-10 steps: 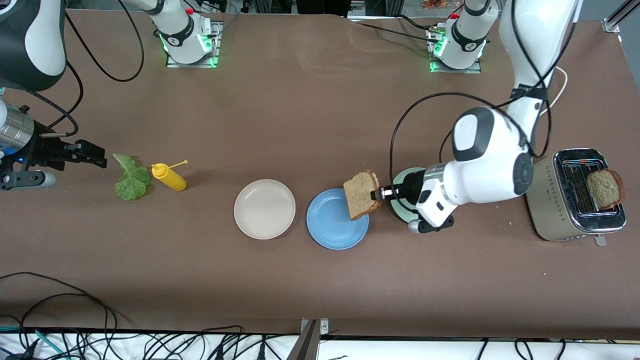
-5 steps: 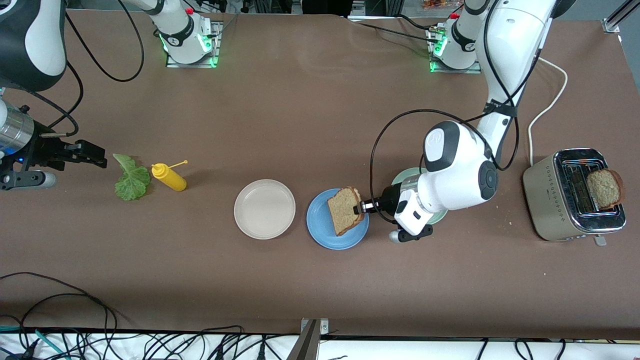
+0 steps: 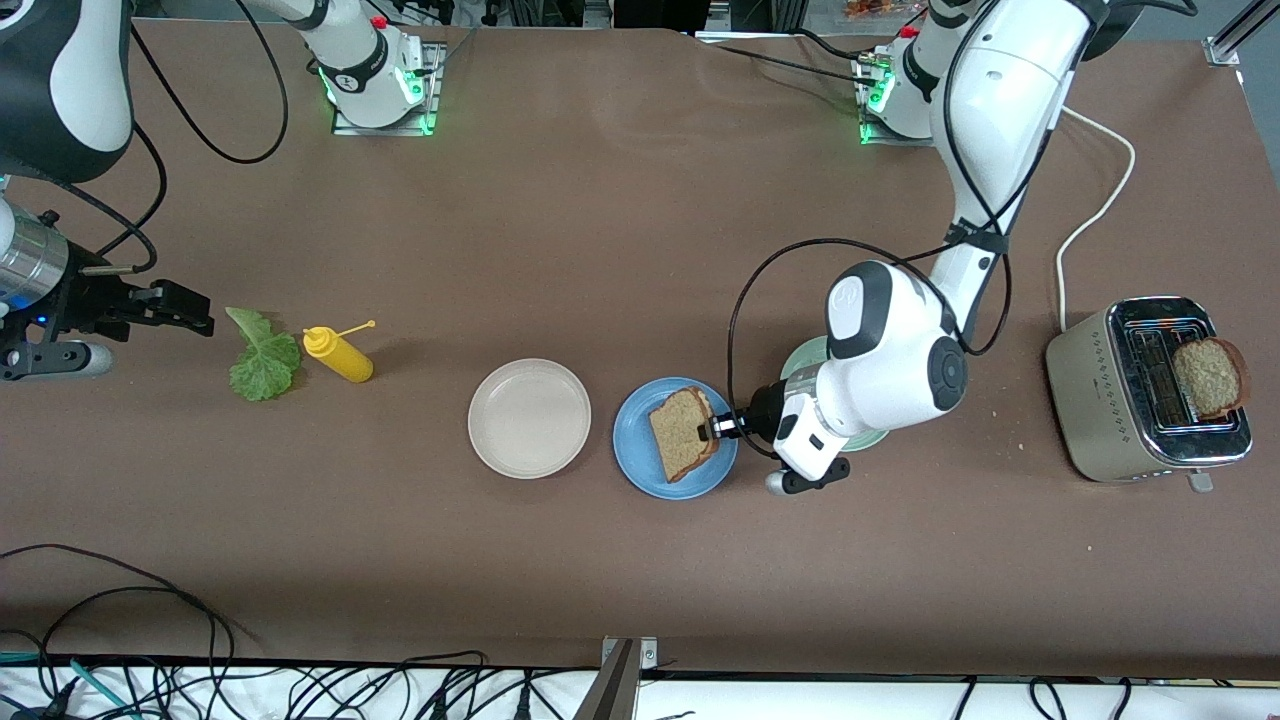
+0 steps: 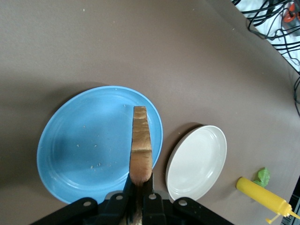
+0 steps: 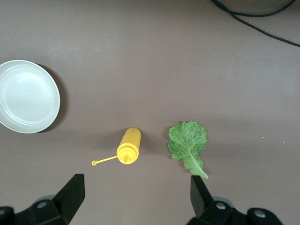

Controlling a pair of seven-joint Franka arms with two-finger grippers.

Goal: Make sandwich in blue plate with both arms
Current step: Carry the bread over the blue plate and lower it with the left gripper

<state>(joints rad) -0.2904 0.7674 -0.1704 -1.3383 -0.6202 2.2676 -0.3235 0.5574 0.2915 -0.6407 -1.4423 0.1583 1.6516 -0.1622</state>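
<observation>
A brown speckled bread slice (image 3: pixel 682 432) is held on edge, tilted, low over the blue plate (image 3: pixel 640 455). My left gripper (image 3: pixel 712 428) is shut on the slice's crust. The left wrist view shows the slice (image 4: pixel 141 145) edge-on above the plate (image 4: pixel 84 150), clamped in the gripper (image 4: pixel 140 185). Whether it touches the plate I cannot tell. A second slice (image 3: pixel 1208 375) sticks out of the toaster (image 3: pixel 1110 400). The lettuce leaf (image 3: pixel 264 360) lies flat near the right arm's end of the table. My right gripper (image 3: pixel 195 310) waits open beside it, above the leaf (image 5: pixel 187 143).
A yellow squeeze bottle (image 3: pixel 340 355) lies beside the lettuce. A beige-white plate (image 3: pixel 529 418) sits next to the blue one. A pale green plate (image 3: pixel 803 355) is mostly hidden under the left arm. Cables run along the table edge nearest the front camera.
My left gripper has carried the bread slice from above the blue plate's rim down and in over the plate's middle. The right arm has not moved.
</observation>
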